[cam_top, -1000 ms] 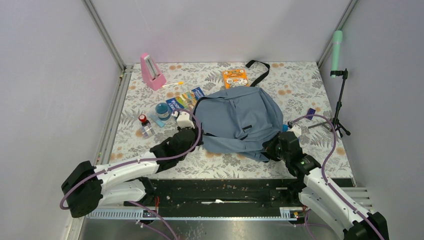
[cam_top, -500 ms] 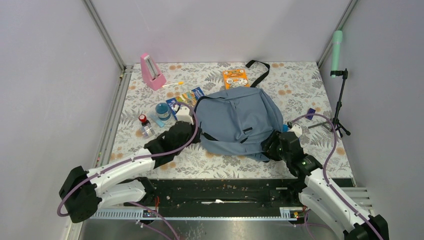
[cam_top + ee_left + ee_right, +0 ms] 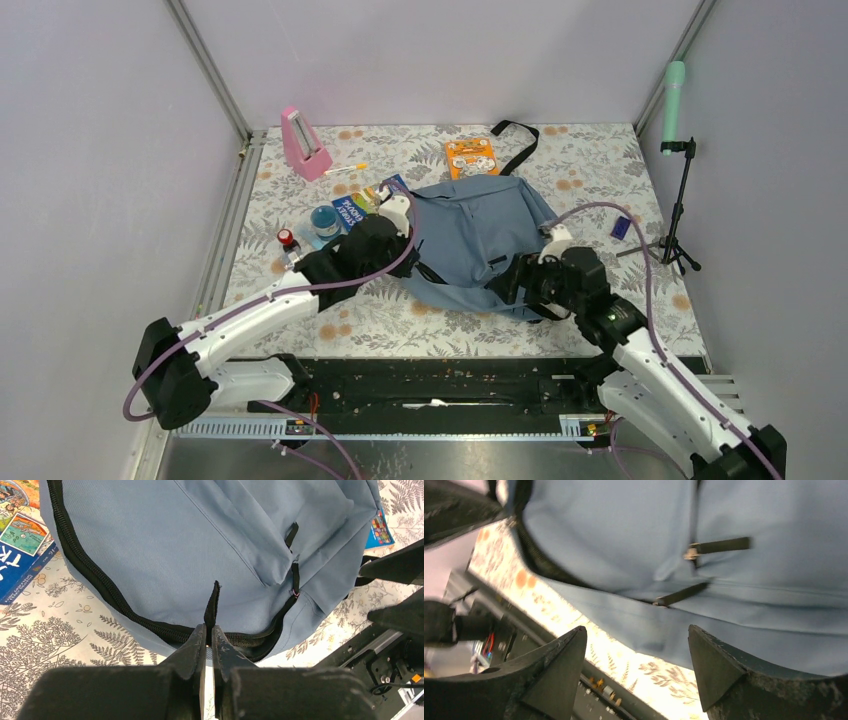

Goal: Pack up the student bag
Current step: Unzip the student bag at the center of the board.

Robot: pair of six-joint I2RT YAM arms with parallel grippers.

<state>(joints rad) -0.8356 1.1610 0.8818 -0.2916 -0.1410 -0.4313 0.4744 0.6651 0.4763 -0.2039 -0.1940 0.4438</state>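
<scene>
The student bag (image 3: 482, 238) lies flat mid-table, grey-blue with a dark zipper round its edge. My left gripper (image 3: 408, 238) is at the bag's left edge. In the left wrist view this gripper (image 3: 210, 629) is shut on a black zipper pull tab (image 3: 212, 605) that stands up from the main zipper (image 3: 100, 582). My right gripper (image 3: 508, 282) is at the bag's near right edge. In the right wrist view it (image 3: 638, 645) is open, its fingers (image 3: 569, 652) apart over the bag's hem (image 3: 664, 630), holding nothing. Two front-pocket pulls (image 3: 719, 545) show above it.
Left of the bag lie blue booklets (image 3: 355, 208), a blue jar (image 3: 325, 220) and a small bottle (image 3: 289, 243). A pink metronome (image 3: 303, 143), a pen (image 3: 345, 169) and an orange pack (image 3: 471, 156) sit farther back. A mic stand (image 3: 682, 205) stands right.
My right gripper has opened, let go of the bag's near right corner and shifted left. My left gripper, still shut, has moved up along the bag's left edge; the bag shifted slightly.
</scene>
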